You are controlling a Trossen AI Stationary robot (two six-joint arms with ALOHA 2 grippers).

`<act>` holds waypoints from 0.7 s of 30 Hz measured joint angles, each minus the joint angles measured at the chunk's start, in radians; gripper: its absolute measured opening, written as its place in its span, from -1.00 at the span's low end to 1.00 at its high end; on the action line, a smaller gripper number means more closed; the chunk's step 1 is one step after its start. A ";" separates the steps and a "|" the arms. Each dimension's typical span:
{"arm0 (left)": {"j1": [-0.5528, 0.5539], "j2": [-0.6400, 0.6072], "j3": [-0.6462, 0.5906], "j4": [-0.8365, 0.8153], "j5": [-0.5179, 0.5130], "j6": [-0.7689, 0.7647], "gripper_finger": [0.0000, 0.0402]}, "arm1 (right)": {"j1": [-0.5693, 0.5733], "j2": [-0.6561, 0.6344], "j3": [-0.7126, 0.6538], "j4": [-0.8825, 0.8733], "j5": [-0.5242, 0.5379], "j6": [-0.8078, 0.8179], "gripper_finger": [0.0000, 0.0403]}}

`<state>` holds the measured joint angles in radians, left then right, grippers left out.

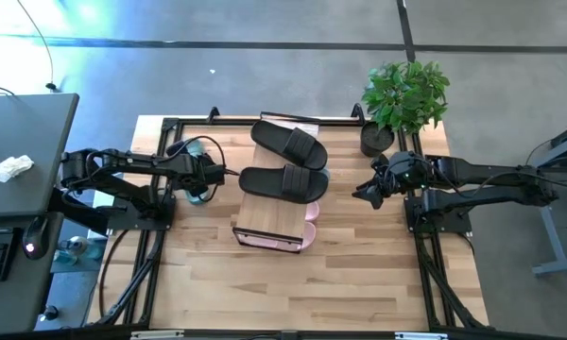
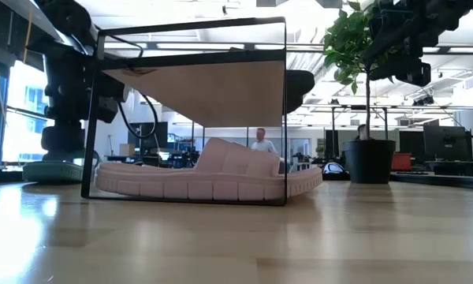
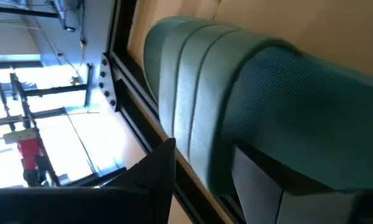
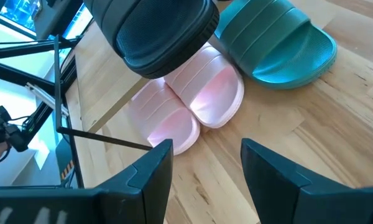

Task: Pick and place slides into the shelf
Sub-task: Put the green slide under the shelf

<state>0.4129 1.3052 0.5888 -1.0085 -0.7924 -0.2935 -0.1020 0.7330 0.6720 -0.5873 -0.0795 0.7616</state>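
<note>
Beside the shelf [image 1: 269,212], left end effector [image 1: 211,175] part open at a ribbed green slide [image 3: 236,112]; right end effector [image 4: 202,165] open.

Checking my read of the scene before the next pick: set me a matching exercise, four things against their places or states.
Things: 1 black slides; 2 pink slides; 3 potted plant; 4 right claw.
States: A open, empty; B table corner by the right arm; C on the shelf's wood top; D under the shelf's top.
Pairs: 1-C, 2-D, 3-B, 4-A.
The left claw is at the green slide, left of the shelf.
</note>
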 joint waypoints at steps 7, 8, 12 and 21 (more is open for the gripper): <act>0.001 0.000 -0.038 0.056 -0.033 0.000 -0.31 | 0.000 0.000 0.000 0.000 0.000 0.007 -0.11; 0.008 0.000 -0.044 0.069 -0.035 0.000 -0.31 | 0.000 0.000 0.000 0.000 0.000 0.007 -0.11; 0.071 0.000 -0.060 0.110 -0.025 0.013 -0.31 | 0.000 0.000 0.000 0.000 0.000 0.008 -0.11; 0.206 0.000 -0.062 0.145 0.017 0.062 -0.31 | 0.000 0.000 0.000 0.000 0.006 0.008 -0.11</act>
<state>0.6192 1.3048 0.5266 -0.8637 -0.7757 -0.2314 -0.1018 0.7334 0.6720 -0.5869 -0.0731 0.7695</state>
